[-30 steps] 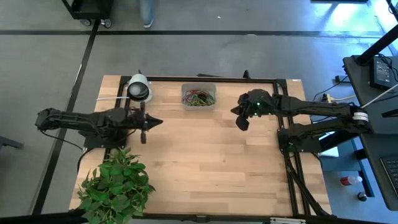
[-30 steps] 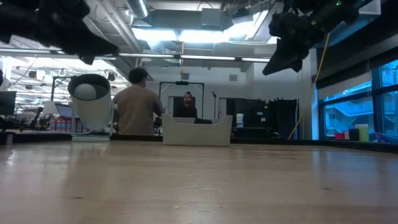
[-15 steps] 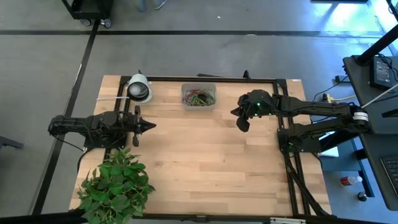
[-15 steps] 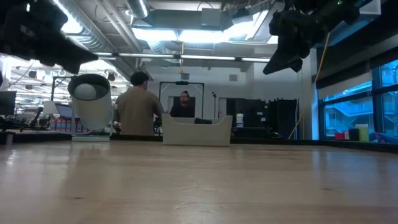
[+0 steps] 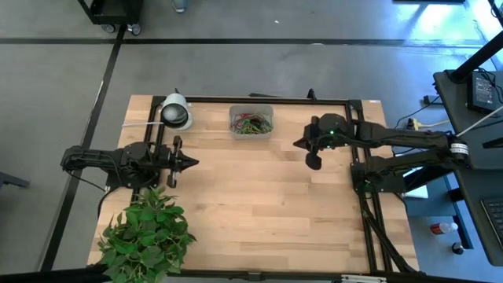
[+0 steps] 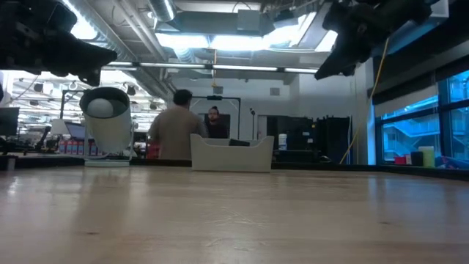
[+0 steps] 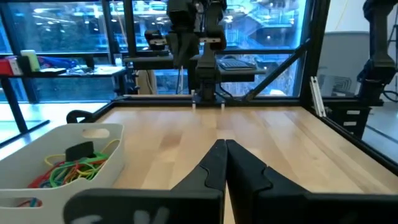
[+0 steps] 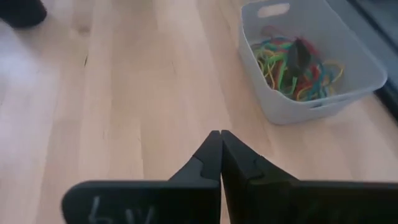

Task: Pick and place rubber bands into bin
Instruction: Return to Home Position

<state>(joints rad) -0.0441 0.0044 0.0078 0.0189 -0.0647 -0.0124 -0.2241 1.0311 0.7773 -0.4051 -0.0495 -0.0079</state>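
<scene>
The clear bin (image 5: 251, 122) stands near the far edge of the table, with the rubber bands (image 5: 251, 124) lying in a tangle of green, red and orange on its floor. The left wrist view shows the bin (image 7: 37, 180) and bands (image 7: 65, 169) off to one side. The right wrist view shows the bin (image 8: 323, 93) and bands (image 8: 283, 65) ahead. My left gripper (image 5: 193, 163) hovers shut over the table's left part, pointing right. My right gripper (image 5: 313, 163) hangs shut, to the right of the bin, above the wood. No band shows on the bare table.
A white-and-black lamp (image 5: 175, 112) stands at the far left corner, and a leafy plant (image 5: 148, 232) fills the near left corner. Black frame rails (image 5: 355, 126) border the table. A small dark piece (image 8: 298, 53) lies among the bands. People (image 6: 176, 132) stand in the room beyond.
My left arm drew its gripper back a little toward the table's left and near edges and turned it about its axis. My right gripper shifted slightly toward the right and near edges. Both stayed shut. The bin and bands kept still.
</scene>
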